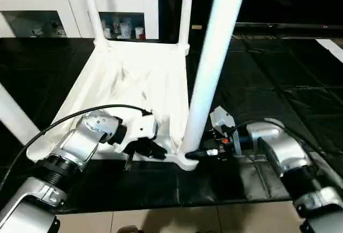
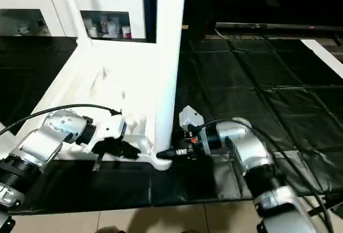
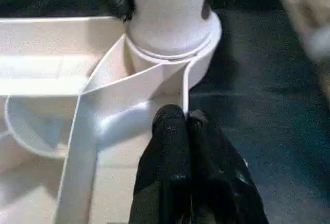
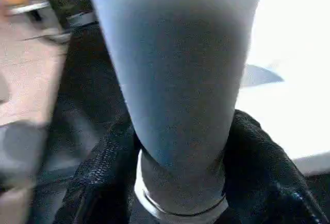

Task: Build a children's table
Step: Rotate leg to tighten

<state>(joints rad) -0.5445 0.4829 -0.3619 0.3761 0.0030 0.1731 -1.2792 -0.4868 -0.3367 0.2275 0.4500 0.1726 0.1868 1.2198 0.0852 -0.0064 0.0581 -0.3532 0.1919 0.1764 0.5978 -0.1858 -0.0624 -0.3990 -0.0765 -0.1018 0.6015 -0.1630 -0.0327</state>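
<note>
The children's table lies upside down on a black mat, its white ribbed underside facing up. Legs stand in its corner sockets: two at the far corners, one at the left, and a thick near one. My right gripper is at the base of the near leg, with its black fingers hugging the leg on both sides just above the socket. My left gripper is shut, its tips against the thin rim beside that same socket.
A white cabinet with glass doors stands behind the table. The black mat stretches to the right, and pale floor begins at its near edge. A black cable arcs over my left forearm.
</note>
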